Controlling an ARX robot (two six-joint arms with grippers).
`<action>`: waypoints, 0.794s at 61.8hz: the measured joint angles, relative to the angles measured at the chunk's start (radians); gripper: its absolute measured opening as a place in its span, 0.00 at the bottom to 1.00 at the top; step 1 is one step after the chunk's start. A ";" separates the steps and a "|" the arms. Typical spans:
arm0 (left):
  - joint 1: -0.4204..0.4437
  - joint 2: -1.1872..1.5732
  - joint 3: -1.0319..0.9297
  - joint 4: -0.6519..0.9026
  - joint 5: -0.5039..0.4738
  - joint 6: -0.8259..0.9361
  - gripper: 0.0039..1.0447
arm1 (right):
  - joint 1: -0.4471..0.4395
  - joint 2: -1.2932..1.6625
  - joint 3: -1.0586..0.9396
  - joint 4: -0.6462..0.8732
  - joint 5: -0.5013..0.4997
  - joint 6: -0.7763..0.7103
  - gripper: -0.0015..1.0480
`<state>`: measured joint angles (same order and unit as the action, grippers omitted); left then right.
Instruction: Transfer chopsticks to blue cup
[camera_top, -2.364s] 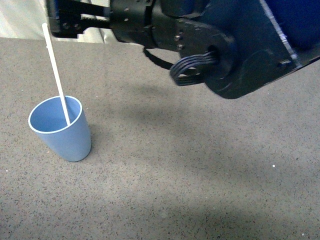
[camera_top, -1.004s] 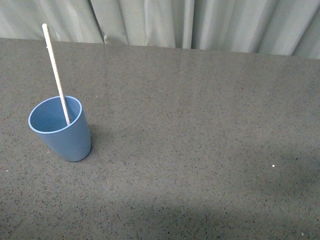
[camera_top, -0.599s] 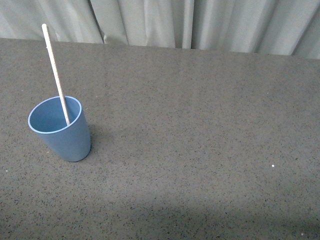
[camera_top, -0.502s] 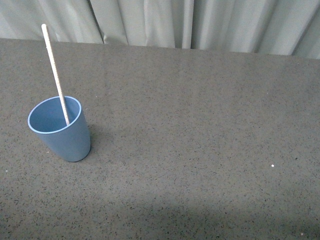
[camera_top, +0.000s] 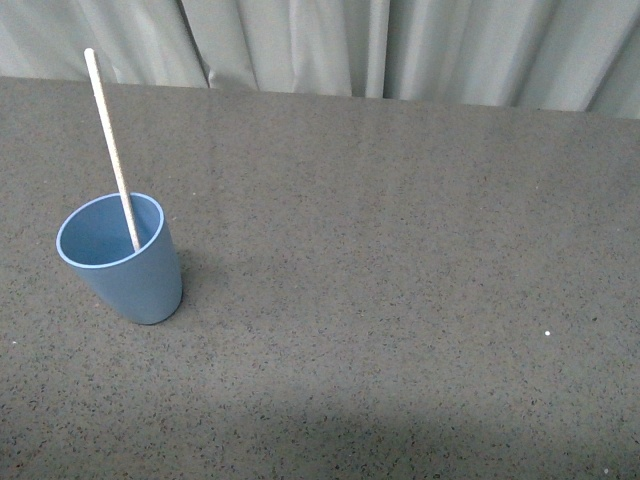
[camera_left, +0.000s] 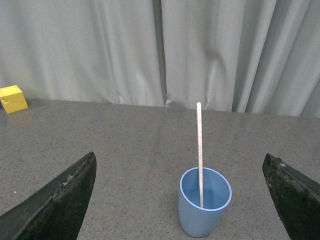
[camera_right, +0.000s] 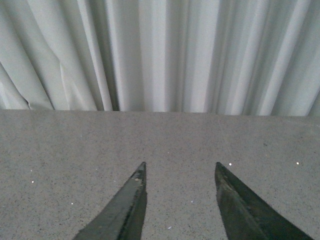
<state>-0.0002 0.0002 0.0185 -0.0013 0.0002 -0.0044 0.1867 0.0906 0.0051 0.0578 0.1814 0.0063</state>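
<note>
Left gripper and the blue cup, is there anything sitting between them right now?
Nothing: in the left wrist view only bare grey tabletop separates the open left gripper from the blue cup.

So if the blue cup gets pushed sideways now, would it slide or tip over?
Probably tip: the blue cup narrows toward its base, and the chopstick leaning on its rim stands well above it. It looks like thin plastic, so likely light and easily shifted on the table.

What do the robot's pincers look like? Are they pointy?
Yes. The left pincer has two dark, almost black fingers with a rough, dull surface. The right pincer has two dark grey fingers narrowing to thin tips. No cables or markings show.
</note>
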 joint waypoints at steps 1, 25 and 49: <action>0.000 0.000 0.000 0.000 -0.002 0.000 0.94 | -0.006 -0.024 0.000 -0.024 -0.008 -0.002 0.35; 0.000 0.000 0.000 0.000 0.000 0.000 0.94 | -0.183 -0.086 0.000 -0.058 -0.180 -0.006 0.08; 0.000 0.000 0.000 0.000 0.000 0.000 0.94 | -0.184 -0.086 0.000 -0.058 -0.180 -0.006 0.88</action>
<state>-0.0002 0.0002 0.0185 -0.0013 0.0002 -0.0040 0.0025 0.0044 0.0051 -0.0002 0.0017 0.0002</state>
